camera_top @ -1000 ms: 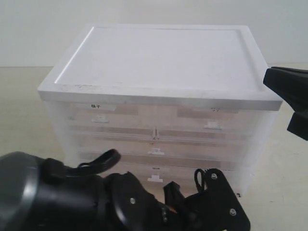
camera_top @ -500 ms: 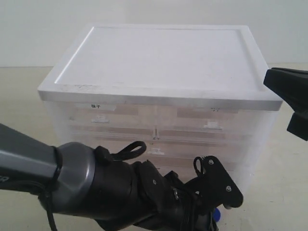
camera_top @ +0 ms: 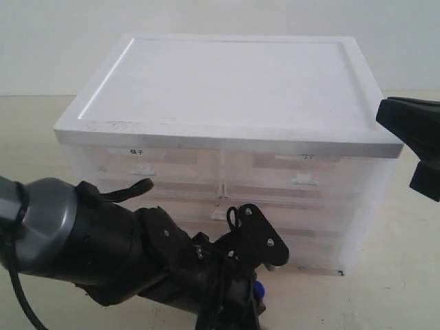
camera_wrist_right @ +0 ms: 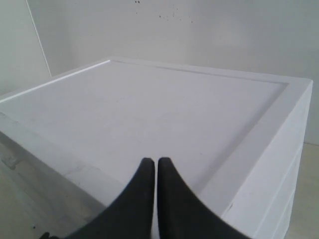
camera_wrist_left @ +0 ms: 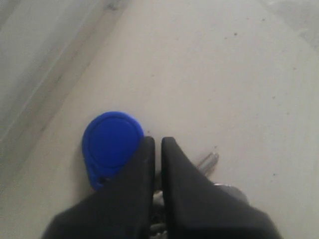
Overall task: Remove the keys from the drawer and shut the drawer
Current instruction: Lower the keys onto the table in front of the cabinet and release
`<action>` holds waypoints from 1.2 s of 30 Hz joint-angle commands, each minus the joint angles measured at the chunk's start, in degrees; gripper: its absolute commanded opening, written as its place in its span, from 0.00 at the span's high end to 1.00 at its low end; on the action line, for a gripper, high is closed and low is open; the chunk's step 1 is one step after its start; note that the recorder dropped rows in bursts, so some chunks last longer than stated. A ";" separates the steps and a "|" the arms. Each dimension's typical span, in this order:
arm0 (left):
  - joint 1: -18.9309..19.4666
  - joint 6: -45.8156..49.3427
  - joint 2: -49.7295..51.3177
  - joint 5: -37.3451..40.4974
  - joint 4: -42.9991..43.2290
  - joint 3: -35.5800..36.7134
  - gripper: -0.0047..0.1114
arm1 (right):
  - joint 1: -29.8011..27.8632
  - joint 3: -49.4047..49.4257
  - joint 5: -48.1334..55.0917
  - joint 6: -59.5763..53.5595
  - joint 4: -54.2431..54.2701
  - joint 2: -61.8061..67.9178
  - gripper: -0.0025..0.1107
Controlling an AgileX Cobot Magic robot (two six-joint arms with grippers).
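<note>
My left gripper (camera_wrist_left: 157,142) is shut on the keys, low over the beige table in front of the cabinet. The round blue fob (camera_wrist_left: 112,142) sticks out beside one finger, and a silver key tip (camera_wrist_left: 208,160) beside the other. In the exterior view the fob (camera_top: 258,290) peeks out under the left gripper (camera_top: 251,304). The left arm hides most of the full-width drawers; a strip of their fronts (camera_top: 316,237) shows, and I cannot tell the labelled drawer's position. My right gripper (camera_wrist_right: 155,162) is shut on nothing, hovering by the cabinet's top right edge (camera_top: 382,113).
The white drawer cabinet (camera_top: 227,89) has a flat recessed top. Two half-width drawers (camera_top: 144,168) sit in its upper row. Bare beige table (camera_wrist_left: 239,74) lies around the keys, with the cabinet's base along one side.
The left arm has swung leftward and lower with the keys, uncovering more of the cabinet's right front. The right gripper has not moved.
</note>
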 commanded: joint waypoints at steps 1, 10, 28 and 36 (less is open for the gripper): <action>1.50 -0.40 -1.08 -2.27 1.21 1.55 0.92 | -0.17 -0.25 0.06 0.02 -0.01 -0.03 0.98; 0.77 -0.10 -4.95 3.19 3.05 1.55 0.92 | -0.17 -0.25 0.06 0.02 -0.01 -0.03 0.98; -7.47 -6.76 -10.00 -7.15 4.46 12.73 0.92 | -0.17 -0.25 0.32 0.02 -0.01 -0.03 0.98; 0.81 -6.76 -2.60 -10.72 3.50 8.60 0.92 | -0.17 -0.25 0.32 0.02 -0.01 -0.03 0.98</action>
